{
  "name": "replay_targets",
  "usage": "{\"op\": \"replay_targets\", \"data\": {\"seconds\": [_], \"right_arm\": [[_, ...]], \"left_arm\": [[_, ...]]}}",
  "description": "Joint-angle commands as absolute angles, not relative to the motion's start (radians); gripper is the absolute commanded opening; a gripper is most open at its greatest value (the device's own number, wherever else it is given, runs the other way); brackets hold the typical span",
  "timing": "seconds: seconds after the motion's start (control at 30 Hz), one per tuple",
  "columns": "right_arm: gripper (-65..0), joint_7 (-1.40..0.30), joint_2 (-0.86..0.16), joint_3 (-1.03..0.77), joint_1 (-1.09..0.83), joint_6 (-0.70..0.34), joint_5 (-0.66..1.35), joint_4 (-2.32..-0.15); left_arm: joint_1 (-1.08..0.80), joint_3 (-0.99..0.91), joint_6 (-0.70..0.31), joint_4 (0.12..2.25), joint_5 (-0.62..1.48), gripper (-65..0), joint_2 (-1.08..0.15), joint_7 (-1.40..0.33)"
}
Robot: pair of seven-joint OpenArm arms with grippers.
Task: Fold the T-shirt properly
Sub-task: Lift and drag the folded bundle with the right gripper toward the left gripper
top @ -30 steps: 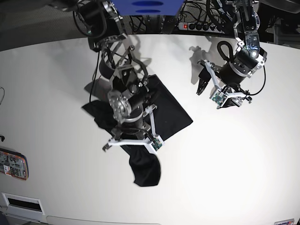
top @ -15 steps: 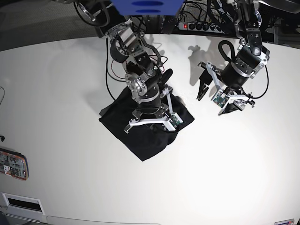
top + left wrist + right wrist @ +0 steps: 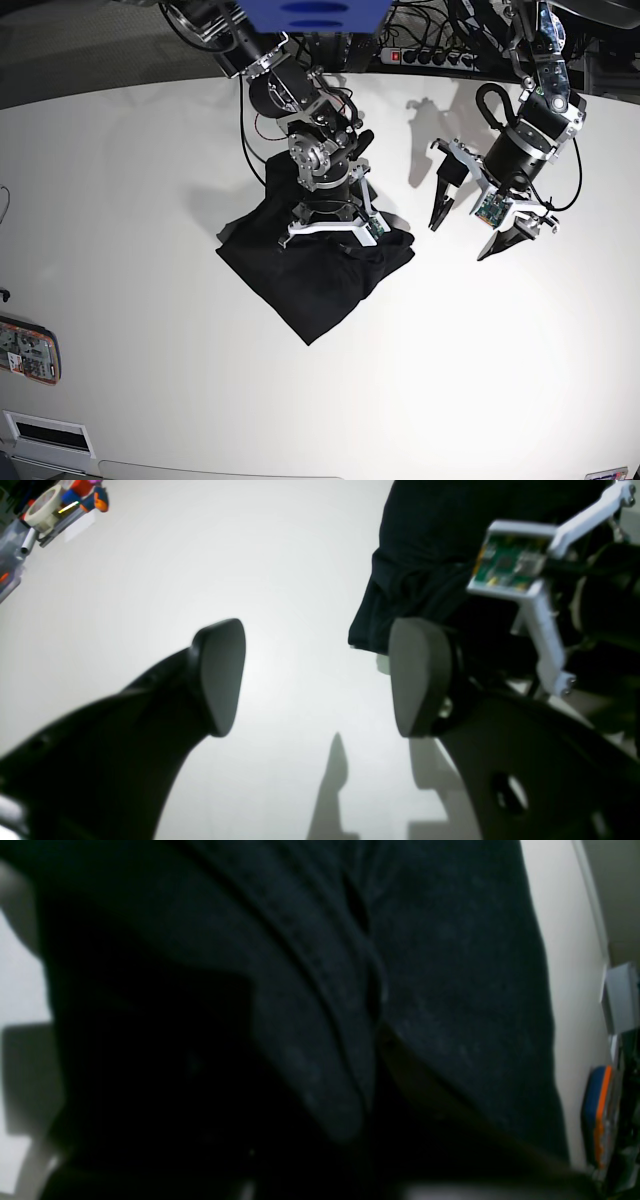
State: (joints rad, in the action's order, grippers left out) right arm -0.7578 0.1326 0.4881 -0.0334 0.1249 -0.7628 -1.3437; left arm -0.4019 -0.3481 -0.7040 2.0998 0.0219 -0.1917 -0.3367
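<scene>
The black T-shirt (image 3: 300,280) lies folded into a compact, roughly square pile at mid-table. My right gripper (image 3: 342,244) is held a little above the table at the pile's upper right edge, shut on a bunched fold of the T-shirt (image 3: 320,990), which fills the right wrist view; its fingertips are hidden by cloth. My left gripper (image 3: 468,226) hovers open over bare table to the right of the shirt, nothing between its fingers (image 3: 220,675). In the left wrist view the T-shirt (image 3: 425,555) edge and the other arm's green camera board (image 3: 507,565) sit just beyond the right finger.
A power strip (image 3: 430,56) and cables run along the table's back edge. An orange-and-grey device (image 3: 27,350) and a white box (image 3: 45,435) lie at the front left. Small tools (image 3: 55,505) sit far off in the left wrist view.
My right arm has swung down and to the right, carrying the shirt's hanging lower part over the rest, so the shirt is now a compact pile. The left gripper has risen slightly, still open.
</scene>
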Motion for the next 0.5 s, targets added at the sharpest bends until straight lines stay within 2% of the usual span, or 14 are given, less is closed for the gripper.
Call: {"op": "replay_targets", "data": {"seconds": [0.0, 0.03, 0.17, 0.27, 0.4, 0.47], "right_arm": [[-65.0, -0.76, 0.143, 0.504, -0.033, 0.11, -0.719, -1.354], [-62.1, -0.762, 0.143, 0.515, -0.041, 0.11, -0.682, -1.362], [-35.3, -0.765, 0.139, 0.559, -0.042, 0.081, -0.518, -1.438], [-20.2, -0.766, 0.139, 0.588, -0.042, 0.038, -0.421, -1.5], [-10.6, -0.766, 0.139, 0.59, -0.044, 0.038, -0.355, -1.563], [-9.4, -0.765, 0.139, 0.59, -0.044, 0.038, -0.335, -1.584]], "left_arm": [[-0.398, -0.349, -0.698, 2.115, 0.038, -22.5, -0.199, -0.308], [-0.398, -0.349, -0.698, 2.115, 0.038, -22.5, -0.199, -0.308], [-0.397, -0.348, -0.698, 2.114, 0.036, -22.5, -0.2, -0.308], [-0.397, -0.349, -0.698, 2.114, 0.036, -22.5, -0.2, -0.308], [-0.397, -0.349, -0.698, 2.114, 0.035, -22.5, -0.2, -0.308], [-0.397, -0.349, -0.698, 2.112, 0.035, -22.5, -0.2, -0.309]]}}
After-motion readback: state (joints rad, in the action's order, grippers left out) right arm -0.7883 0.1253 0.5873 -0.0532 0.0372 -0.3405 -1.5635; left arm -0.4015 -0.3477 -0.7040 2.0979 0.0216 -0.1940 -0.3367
